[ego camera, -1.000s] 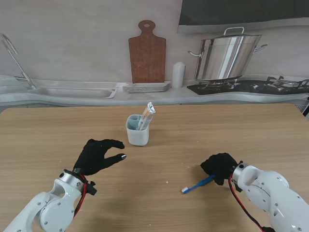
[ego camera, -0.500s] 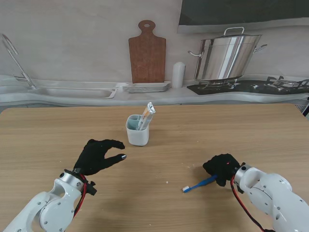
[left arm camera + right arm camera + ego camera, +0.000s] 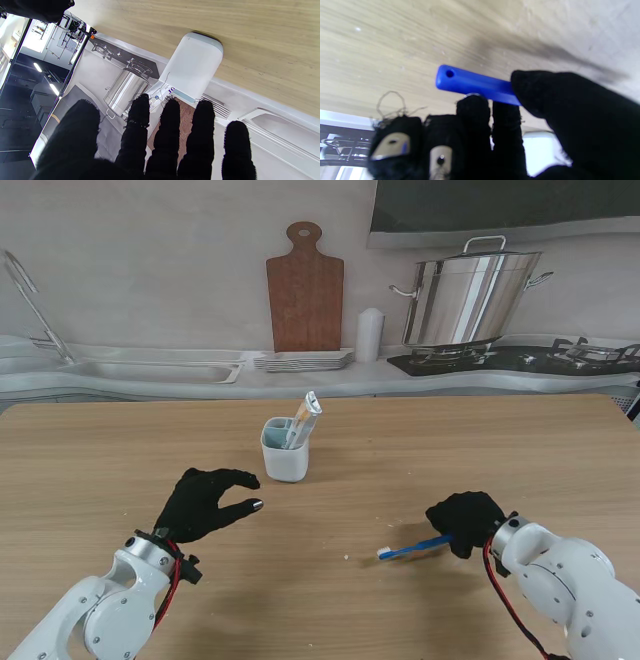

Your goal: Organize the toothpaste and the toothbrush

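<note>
A white cup [image 3: 285, 450] stands upright at the table's middle with a toothpaste tube [image 3: 306, 416] leaning in it. The cup [image 3: 193, 66] and the tube [image 3: 160, 93] also show in the left wrist view. My right hand [image 3: 465, 522], in a black glove, is shut on the handle of a blue toothbrush [image 3: 415, 548], whose white head points left and sits just off the wood. Thumb and fingers pinch that toothbrush [image 3: 472, 83] in the right wrist view. My left hand [image 3: 205, 502] hovers open, nearer to me and left of the cup, fingers spread [image 3: 172, 135].
The wooden table [image 3: 430, 460] ends at a printed kitchen backdrop [image 3: 305, 290] showing a cutting board, pot and sink. Small white specks lie on the wood near the toothbrush head.
The right hand has lifted the toothbrush off the table and levelled it, its head end rising. The left hand has stayed in place.
</note>
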You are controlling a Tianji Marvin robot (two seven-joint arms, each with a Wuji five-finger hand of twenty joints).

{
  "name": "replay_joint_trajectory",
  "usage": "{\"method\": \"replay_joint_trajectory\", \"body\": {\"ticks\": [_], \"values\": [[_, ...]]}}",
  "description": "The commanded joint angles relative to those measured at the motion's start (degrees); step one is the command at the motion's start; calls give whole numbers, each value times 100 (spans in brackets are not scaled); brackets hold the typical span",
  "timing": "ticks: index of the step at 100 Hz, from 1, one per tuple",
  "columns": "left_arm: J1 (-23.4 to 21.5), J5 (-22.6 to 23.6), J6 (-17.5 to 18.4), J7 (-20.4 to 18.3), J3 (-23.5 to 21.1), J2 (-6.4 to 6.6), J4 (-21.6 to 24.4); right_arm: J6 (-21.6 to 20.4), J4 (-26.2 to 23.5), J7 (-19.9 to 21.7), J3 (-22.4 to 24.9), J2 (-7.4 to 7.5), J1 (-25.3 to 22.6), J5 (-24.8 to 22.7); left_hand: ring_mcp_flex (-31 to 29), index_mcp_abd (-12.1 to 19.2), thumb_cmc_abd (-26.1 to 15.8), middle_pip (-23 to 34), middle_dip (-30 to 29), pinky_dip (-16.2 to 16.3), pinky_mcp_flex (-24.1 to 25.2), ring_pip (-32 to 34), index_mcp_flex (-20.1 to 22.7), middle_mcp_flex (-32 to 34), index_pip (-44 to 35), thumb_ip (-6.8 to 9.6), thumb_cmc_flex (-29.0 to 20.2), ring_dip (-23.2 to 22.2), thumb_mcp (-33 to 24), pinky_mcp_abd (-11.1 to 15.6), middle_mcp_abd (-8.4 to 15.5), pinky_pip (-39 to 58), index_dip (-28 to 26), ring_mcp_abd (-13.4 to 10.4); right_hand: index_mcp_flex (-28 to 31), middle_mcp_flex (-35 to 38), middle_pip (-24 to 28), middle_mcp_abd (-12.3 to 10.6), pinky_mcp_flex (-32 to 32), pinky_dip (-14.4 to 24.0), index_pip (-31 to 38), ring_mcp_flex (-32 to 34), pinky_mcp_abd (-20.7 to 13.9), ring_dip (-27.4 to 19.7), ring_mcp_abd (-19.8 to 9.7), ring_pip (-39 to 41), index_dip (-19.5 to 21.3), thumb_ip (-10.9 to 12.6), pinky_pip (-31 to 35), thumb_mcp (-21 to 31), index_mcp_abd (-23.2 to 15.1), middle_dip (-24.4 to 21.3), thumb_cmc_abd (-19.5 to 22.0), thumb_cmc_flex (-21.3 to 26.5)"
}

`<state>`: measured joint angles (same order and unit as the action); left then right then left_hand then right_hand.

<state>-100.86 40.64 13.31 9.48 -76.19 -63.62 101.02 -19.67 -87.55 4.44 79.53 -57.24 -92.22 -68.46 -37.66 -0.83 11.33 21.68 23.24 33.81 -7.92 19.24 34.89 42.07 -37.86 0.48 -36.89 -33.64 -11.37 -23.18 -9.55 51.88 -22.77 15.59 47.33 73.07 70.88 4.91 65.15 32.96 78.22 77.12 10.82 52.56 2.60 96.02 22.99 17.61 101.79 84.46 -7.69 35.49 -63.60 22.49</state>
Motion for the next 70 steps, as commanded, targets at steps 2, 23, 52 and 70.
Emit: {"method": "replay_joint_trajectory", "body": {"ticks": [2,23,52,70], "values": [[-7,-17,25,-83,14,-14,48,83,-115,100,12,-46,-32,68,-45,146,-113,48,-82,19,22,66,60,120,8,192,-6,-73,-4,-122,83,55,-68,-103,177,748,189,635,200,67,429,-159,-590,63,-862,59,272,361,611,550,-157,-17,409,108],[29,-88,44,-113,35,-17,28,220,-384,201,52,-115,19,487,-36,162,-117,48,-79,22,20,68,-126,79,115,192,-3,-79,-9,-113,90,58,-27,-95,169,715,186,660,190,44,421,-159,-514,29,-814,12,277,289,579,550,-127,-14,400,134],[29,-467,95,-79,55,-67,25,884,-1029,597,-309,-241,344,1555,-163,176,-53,105,-60,233,-124,255,-269,114,173,192,16,-228,-39,-13,28,403,-3,-93,154,682,191,709,188,18,411,-161,-416,-6,-747,4,275,179,577,550,-57,-4,388,159],[64,-953,75,-130,63,-115,-7,1576,-1303,630,-854,-333,754,2148,-317,164,185,154,-51,650,-352,542,-299,235,178,206,113,-541,-128,76,-64,929,1,62,155,675,202,735,189,10,407,-161,-386,-14,-740,19,274,141,594,550,-35,6,366,180]]}}
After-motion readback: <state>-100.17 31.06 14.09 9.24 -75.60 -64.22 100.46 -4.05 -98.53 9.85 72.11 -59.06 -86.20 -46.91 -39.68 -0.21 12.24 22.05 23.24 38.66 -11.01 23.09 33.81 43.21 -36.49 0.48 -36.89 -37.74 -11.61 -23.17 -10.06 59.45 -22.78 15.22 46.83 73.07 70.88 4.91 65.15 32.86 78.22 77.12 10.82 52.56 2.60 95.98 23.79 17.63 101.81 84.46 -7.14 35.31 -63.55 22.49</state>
